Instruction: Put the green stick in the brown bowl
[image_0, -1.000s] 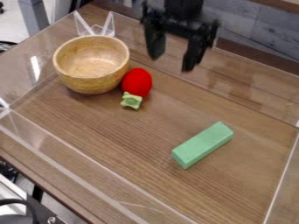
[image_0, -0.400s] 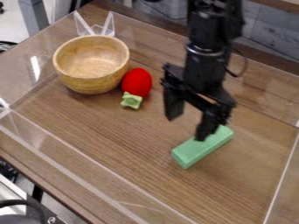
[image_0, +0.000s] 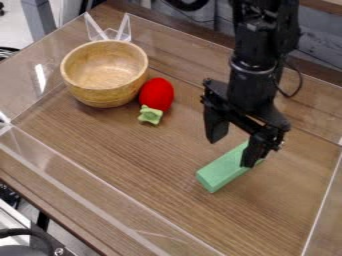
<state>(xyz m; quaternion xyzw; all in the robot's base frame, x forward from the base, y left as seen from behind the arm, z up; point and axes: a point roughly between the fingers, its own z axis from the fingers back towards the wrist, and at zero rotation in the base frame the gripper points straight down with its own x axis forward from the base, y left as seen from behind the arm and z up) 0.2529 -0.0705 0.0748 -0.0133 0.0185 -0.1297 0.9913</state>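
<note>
The green stick (image_0: 223, 174) lies flat on the wooden table at the lower right, angled up to the right. My gripper (image_0: 238, 142) points straight down just above its upper end, open, with one finger (image_0: 217, 124) left of the stick and the other over its far end; that end is partly hidden. Nothing is held. The brown bowl (image_0: 104, 71) stands at the upper left, empty, well away from the gripper.
A red round toy (image_0: 158, 93) with a small green leafy piece (image_0: 151, 116) lies just right of the bowl. Clear plastic walls (image_0: 80, 205) ring the table. A clear holder (image_0: 107, 29) stands behind the bowl.
The arm came from the back of the table toward the front right and sank over the green stick, rolling its wrist somewhat. The jaws stayed open. The stick and bowl have not moved.
</note>
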